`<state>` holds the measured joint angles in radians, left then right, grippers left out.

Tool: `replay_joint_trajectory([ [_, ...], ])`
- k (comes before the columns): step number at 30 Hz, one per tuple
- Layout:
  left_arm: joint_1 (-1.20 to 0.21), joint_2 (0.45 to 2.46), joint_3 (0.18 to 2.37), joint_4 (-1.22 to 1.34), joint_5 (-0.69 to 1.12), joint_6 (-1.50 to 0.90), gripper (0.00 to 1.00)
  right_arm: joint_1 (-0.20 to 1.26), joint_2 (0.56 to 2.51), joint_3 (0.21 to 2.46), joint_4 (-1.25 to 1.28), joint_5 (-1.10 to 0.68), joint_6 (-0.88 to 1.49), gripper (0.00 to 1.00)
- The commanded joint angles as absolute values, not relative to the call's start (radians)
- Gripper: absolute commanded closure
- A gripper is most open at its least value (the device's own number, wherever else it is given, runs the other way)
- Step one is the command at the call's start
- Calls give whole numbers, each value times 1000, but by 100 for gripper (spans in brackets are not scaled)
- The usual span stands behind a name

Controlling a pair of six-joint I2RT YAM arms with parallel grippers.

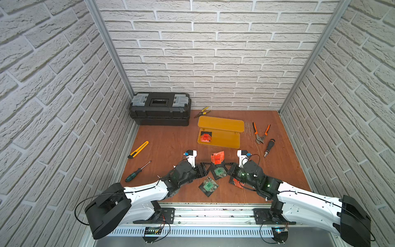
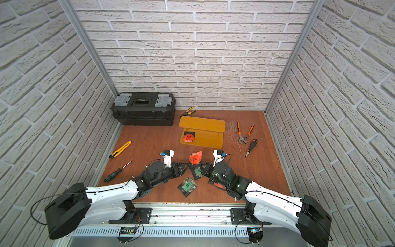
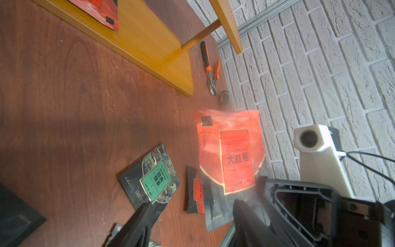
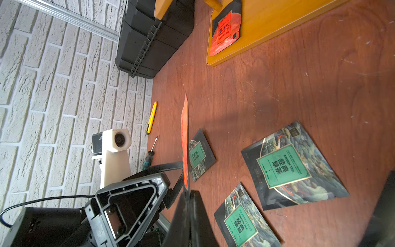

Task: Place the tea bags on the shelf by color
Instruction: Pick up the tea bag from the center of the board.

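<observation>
My right gripper (image 4: pixel 188 198) is shut on the lower edge of a red tea bag (image 1: pixel 217 157), which stands upright above the table between both arms. My left gripper (image 3: pixel 192 216) is open and faces that red bag's (image 3: pixel 233 154) label; one of its fingers (image 3: pixel 245 218) overlaps the bag's black lower corner. Three green tea bags (image 4: pixel 288 166) (image 4: pixel 241 222) (image 4: pixel 199 157) lie flat on the wood. Another red tea bag (image 3: pixel 196 190) lies partly under the right arm. The yellow-orange shelf (image 1: pixel 228 141) stands behind, with a red tea bag (image 1: pixel 205 138) on its lower plate.
A black toolbox (image 1: pixel 160 108) sits at the back left, with yellow pliers (image 1: pixel 203 111) beside it. Orange pliers (image 1: pixel 260 133) and a stubby screwdriver (image 1: pixel 269 147) lie right of the shelf. A yellow utility knife (image 1: pixel 139 149) and a green screwdriver (image 1: pixel 136 172) lie at the left.
</observation>
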<state>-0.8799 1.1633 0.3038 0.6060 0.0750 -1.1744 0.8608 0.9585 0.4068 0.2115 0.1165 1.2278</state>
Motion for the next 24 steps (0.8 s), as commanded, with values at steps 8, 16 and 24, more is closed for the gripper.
replay_joint_trajectory([
  [8,-891,1254,360,743,113,-1193,52,856,972,433,279,127,1252,98],
  [16,-897,1285,373,769,123,-1198,65,856,960,430,262,139,1250,98],
  [24,-899,1270,370,768,121,-1203,71,856,962,429,248,150,1249,98],
])
